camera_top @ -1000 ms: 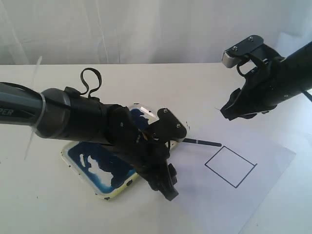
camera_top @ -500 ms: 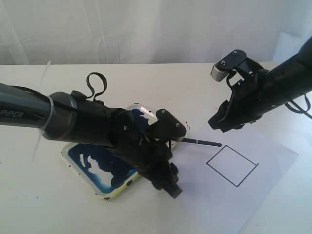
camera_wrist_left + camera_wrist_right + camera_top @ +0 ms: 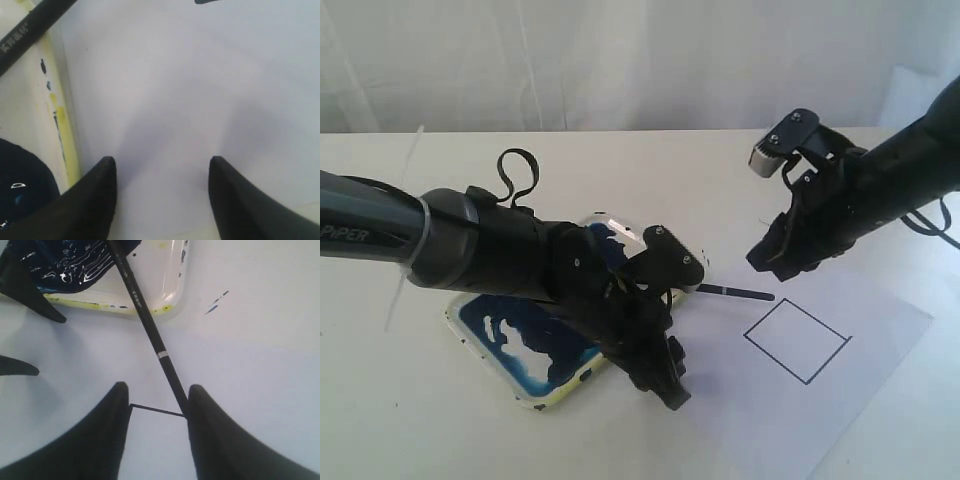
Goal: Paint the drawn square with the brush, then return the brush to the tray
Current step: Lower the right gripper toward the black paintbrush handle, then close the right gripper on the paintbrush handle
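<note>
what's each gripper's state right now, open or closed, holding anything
left gripper: open, holding nothing, over the paper
right gripper: open, holding nothing, above the brush

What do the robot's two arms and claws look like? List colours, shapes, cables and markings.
Both arms are black. The left arm has a grey tubular section with white PIPER lettering and a looped black cable. The right arm carries a silver-grey block. The left claw and right claw each have two smooth, tapering black fingers.
</note>
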Robot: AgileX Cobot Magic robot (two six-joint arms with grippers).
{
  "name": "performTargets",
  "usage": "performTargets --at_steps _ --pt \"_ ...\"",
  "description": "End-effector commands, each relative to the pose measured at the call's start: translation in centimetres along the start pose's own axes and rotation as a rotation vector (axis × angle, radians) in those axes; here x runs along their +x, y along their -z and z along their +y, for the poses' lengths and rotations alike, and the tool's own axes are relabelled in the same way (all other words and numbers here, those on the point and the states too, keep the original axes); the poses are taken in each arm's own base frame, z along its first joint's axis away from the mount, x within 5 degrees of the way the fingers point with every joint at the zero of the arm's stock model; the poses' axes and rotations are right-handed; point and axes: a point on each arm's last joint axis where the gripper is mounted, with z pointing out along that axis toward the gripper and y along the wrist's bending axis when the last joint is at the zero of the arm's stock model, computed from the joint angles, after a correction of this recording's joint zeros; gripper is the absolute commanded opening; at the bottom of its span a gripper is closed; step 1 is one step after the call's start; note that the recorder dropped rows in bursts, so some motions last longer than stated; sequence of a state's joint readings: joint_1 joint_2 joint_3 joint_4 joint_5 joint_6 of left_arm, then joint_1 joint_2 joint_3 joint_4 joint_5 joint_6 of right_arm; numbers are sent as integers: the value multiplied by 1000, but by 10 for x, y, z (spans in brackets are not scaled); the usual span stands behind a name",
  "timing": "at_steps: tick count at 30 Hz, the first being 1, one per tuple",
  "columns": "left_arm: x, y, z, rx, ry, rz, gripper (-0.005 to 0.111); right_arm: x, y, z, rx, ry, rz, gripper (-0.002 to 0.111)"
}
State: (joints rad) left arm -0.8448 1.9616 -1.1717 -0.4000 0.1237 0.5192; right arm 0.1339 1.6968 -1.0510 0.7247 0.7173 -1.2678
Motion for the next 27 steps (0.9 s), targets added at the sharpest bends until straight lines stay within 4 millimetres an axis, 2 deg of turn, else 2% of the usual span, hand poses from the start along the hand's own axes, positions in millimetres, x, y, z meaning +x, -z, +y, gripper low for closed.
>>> performTargets --at_steps 1,9,12,14,17,27 --pt "9 -7 -5 38 -6 60 59 -1 -11 2 -28 85 12 38" --pt "9 -7 -5 39 -6 62 59 1 -27 1 -18 170 29 38" --pt "9 -7 -5 39 -6 62 59 1 -34 0 -22 150 23 45" --pt "9 -7 -5 41 -6 63 59 2 -39 -1 -20 144 11 53" --pt "9 -7 -5 41 -6 63 59 5 -46 -3 -43 172 23 57" --pt "9 -7 -5 41 -6 63 59 -22 -55 -19 -159 71 53 57"
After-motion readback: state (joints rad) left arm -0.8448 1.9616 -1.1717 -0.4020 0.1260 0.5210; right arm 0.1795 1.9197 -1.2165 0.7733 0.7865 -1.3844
